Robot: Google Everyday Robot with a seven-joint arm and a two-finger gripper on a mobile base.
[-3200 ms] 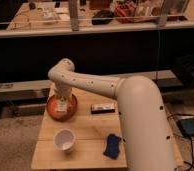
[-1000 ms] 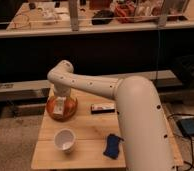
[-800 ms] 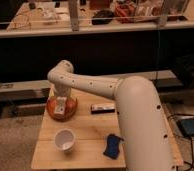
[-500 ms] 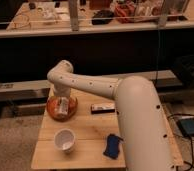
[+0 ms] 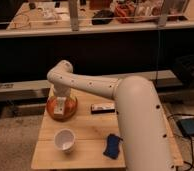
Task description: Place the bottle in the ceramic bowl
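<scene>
- So, nearest to me on the counter lie a blue crumpled thing and the small white cup. Both sit apart from the action and are no part of this job.
- Past the cup, at the counter's far left, stands the ceramic bowl, glossy orange-brown and upright.
- The arm sweeps in from the right, bends at its elbow above the bowl and drops straight down, so the pincer hangs inside the bowl's rim, low over its middle.
- I see one pale blocky shape down in the bowl and cannot split it into pincer and bottle. My reading is that the bottle is there, inside the rim or resting on the bottom, masked by the pincer.
- I cannot tell whether the pincer is clamped on the bottle or has let go of it.
- My judgement is that the carry and the lowering are done. What is left is to confirm the release, then lift clear without tipping the bowl or dragging the bottle back out.
- Just right of the bowl, and apart from it, lies a flat dark bar with a light label.
- Beyond the counter runs a dark shelf front with cluttered benches behind it, too dim to name.
</scene>
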